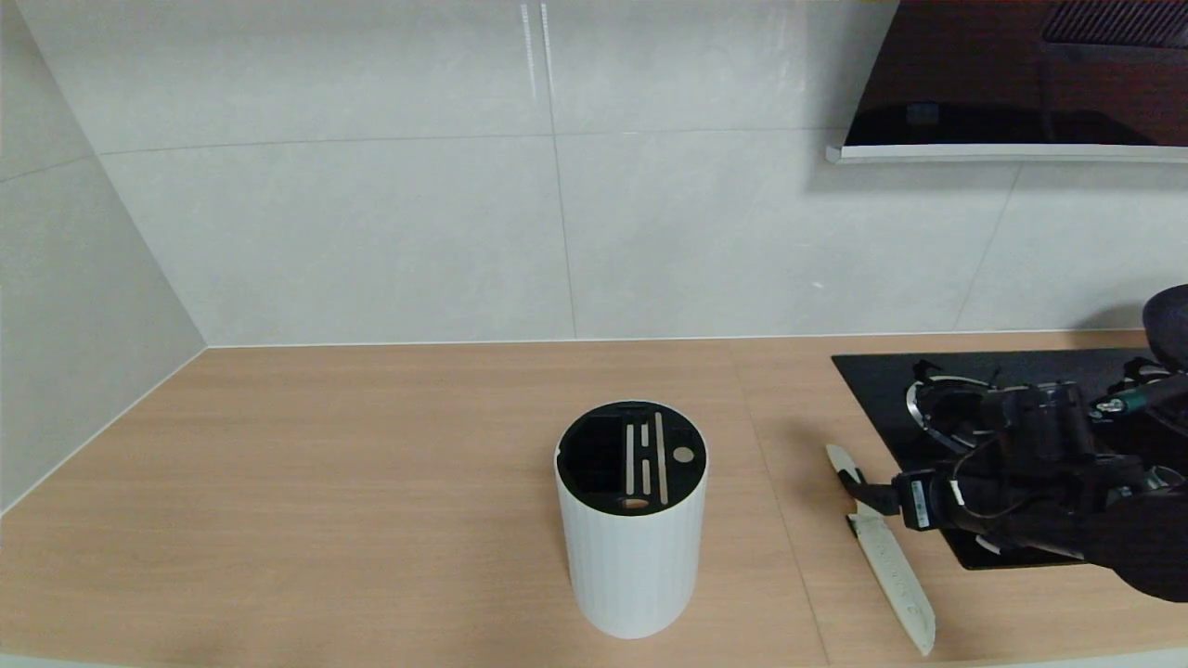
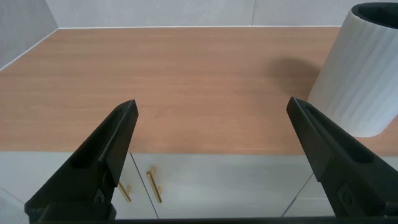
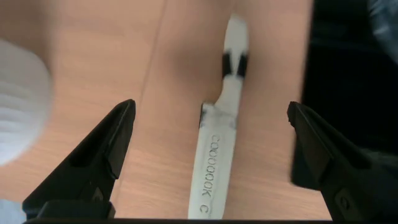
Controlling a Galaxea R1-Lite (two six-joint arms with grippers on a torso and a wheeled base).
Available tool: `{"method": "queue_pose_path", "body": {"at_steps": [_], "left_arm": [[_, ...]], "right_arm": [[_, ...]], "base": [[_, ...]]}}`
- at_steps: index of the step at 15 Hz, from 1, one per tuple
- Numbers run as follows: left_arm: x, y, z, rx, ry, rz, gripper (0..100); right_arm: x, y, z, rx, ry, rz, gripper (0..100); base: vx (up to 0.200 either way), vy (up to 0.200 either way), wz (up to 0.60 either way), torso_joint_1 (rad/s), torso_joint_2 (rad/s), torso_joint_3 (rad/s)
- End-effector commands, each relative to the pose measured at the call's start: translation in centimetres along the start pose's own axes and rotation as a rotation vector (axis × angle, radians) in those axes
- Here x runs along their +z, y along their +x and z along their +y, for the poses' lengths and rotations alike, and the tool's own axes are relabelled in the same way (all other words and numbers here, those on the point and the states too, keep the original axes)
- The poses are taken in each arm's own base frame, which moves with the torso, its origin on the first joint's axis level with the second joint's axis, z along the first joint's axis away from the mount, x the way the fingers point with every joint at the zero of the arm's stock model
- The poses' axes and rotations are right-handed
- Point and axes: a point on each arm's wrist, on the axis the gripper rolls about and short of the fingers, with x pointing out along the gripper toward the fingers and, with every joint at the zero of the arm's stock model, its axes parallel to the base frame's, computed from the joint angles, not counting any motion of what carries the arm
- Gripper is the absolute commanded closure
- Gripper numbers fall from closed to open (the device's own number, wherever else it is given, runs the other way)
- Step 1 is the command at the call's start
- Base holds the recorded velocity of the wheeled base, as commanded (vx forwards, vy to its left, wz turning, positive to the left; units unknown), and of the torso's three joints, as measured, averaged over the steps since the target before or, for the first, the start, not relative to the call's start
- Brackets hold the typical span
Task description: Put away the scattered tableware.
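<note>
A white knife (image 1: 891,566) with a black band at its handle lies flat on the wooden counter, right of a white ribbed cylindrical holder (image 1: 631,547) whose black top has slots. My right gripper (image 1: 863,492) hovers open over the knife near where handle meets blade. In the right wrist view the knife (image 3: 217,155) lies between and below the spread fingers of the right gripper (image 3: 210,109), with the holder (image 3: 18,106) at the edge. My left gripper (image 2: 211,104) is open and holds nothing, above the counter's front edge with the holder (image 2: 357,74) off to one side.
A black cooktop (image 1: 872,380) with a burner lies just right of the knife, under a dark range hood (image 1: 1012,83). Tiled walls close the back and left. Cabinet door handles (image 2: 152,186) show below the counter's front edge. Bare counter (image 1: 371,464) stretches left of the holder.
</note>
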Motion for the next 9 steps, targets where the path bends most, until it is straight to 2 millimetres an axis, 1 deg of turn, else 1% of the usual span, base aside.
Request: {"method": "queue_pose_path", "body": {"at_steps": [1,4,8,9], "left_arm": [[0.0,0.0,0.0,0.001,0.0,0.0,0],[0.0,0.0,0.0,0.001,0.0,0.0,0],[0.0,0.0,0.0,0.001,0.0,0.0,0],[0.0,0.0,0.0,0.001,0.0,0.0,0]], "right_arm": [[-1.9,2.3,0.0,-0.008,-0.001,0.08,0],[-2.8,4.2,-0.1,-0.032,-0.003,0.073,0],[-3.4,5.5,-0.1,-0.06,-0.006,0.059,0],[-3.7,5.9,0.3,-0.063,-0.015,0.06,0]], "base": [[0.0,0.0,0.0,0.0,0.0,0.0],[0.0,0.0,0.0,0.0,0.0,0.0],[0.0,0.0,0.0,0.0,0.0,0.0],[0.0,0.0,0.0,0.0,0.0,0.0]]}}
